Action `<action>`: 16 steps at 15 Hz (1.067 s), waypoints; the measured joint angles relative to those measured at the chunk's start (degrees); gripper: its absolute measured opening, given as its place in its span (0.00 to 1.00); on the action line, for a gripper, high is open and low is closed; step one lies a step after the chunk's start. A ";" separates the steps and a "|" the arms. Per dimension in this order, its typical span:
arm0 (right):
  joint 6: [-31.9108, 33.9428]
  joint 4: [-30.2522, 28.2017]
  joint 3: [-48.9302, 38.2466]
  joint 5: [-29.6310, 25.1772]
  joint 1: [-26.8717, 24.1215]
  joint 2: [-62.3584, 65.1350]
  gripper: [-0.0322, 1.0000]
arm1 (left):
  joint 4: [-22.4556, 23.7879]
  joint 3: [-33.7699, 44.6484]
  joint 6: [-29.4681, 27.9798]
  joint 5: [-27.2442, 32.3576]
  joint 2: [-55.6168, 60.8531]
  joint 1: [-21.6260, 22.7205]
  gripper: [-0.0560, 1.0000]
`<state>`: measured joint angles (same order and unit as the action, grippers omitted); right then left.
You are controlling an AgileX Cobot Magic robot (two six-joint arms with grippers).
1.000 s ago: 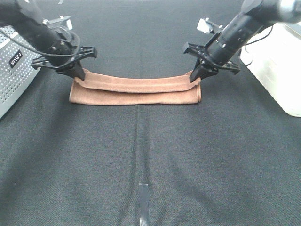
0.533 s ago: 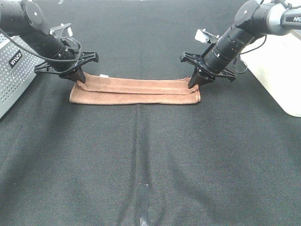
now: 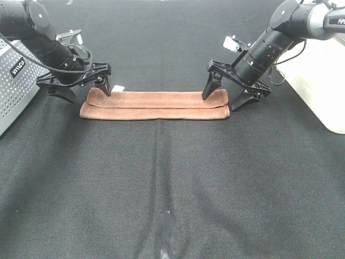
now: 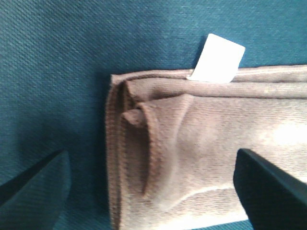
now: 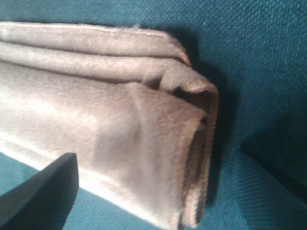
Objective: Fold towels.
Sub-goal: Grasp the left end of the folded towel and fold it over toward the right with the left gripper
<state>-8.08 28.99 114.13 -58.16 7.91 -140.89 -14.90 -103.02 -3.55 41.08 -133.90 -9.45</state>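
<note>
Two pincers are spread, nothing pinched: folded towel (image 3: 156, 105) is laid between left gripper (image 3: 85, 91) and right gripper (image 3: 223, 99), one end straddled by each; white tag (image 4: 218, 58) is seen just beside left gripper.

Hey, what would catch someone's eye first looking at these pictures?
A reddish-brown towel, folded into a long narrow strip, lies across the black tabletop. The left gripper and right gripper hover at its two ends with fingers spread open, and a small white tag sticks out at the left end.
</note>
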 joint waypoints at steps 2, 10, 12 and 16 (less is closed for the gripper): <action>0.00 0.00 0.00 0.46 0.00 1.03 0.83 | 0.11 0.00 0.00 -0.06 -0.57 0.00 0.87; 0.00 -0.23 0.00 1.49 0.00 1.15 0.83 | -2.86 -0.06 -0.17 -1.15 -3.38 0.00 0.41; 0.00 -0.23 0.00 1.49 0.00 1.15 0.83 | -2.18 -0.06 -0.11 -1.49 -3.44 -0.06 0.12; 0.00 -0.11 0.00 0.00 0.00 1.15 0.83 | 4.47 -0.06 0.00 -0.17 -1.78 -0.29 0.11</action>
<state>-8.08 28.88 114.13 -58.16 7.91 -139.74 -10.43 -103.08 -3.55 40.91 -135.68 -9.74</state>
